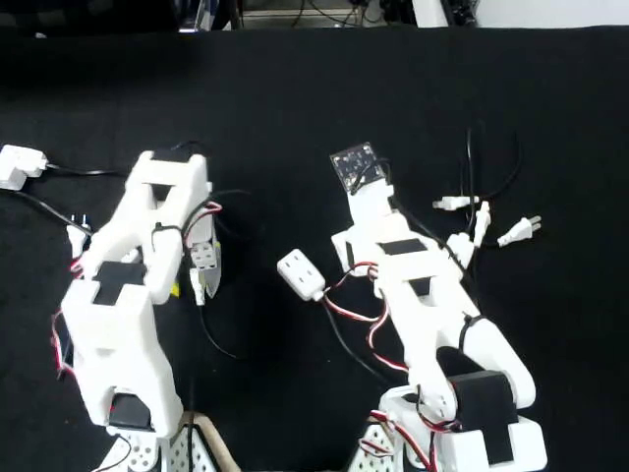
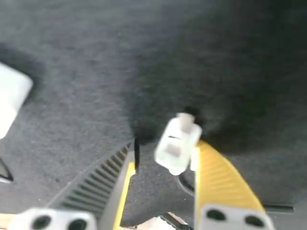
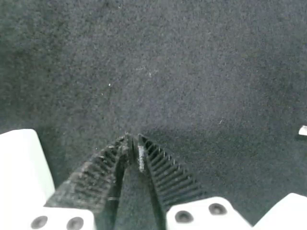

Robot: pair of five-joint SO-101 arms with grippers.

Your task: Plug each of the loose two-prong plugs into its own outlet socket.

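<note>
A small white two-prong plug (image 2: 176,143) lies between the fingers of my left gripper (image 2: 167,147). It rests against the yellow finger (image 2: 211,167), with a gap to the other finger, so the gripper is open. From above, the left gripper (image 1: 201,267) points down at the cloth, left of the white outlet socket (image 1: 302,274). My right gripper (image 3: 133,141) is shut on nothing, just above bare black cloth. Loose white plugs (image 1: 454,204) (image 1: 519,231) lie to the right of the right arm (image 1: 403,261).
A white socket block (image 1: 15,163) with a black cable sits at the far left edge. Another plug (image 1: 77,236) lies beside the left arm. Black cables (image 1: 491,167) loop at the back right. A white block (image 2: 10,100) shows at the left wrist view's edge.
</note>
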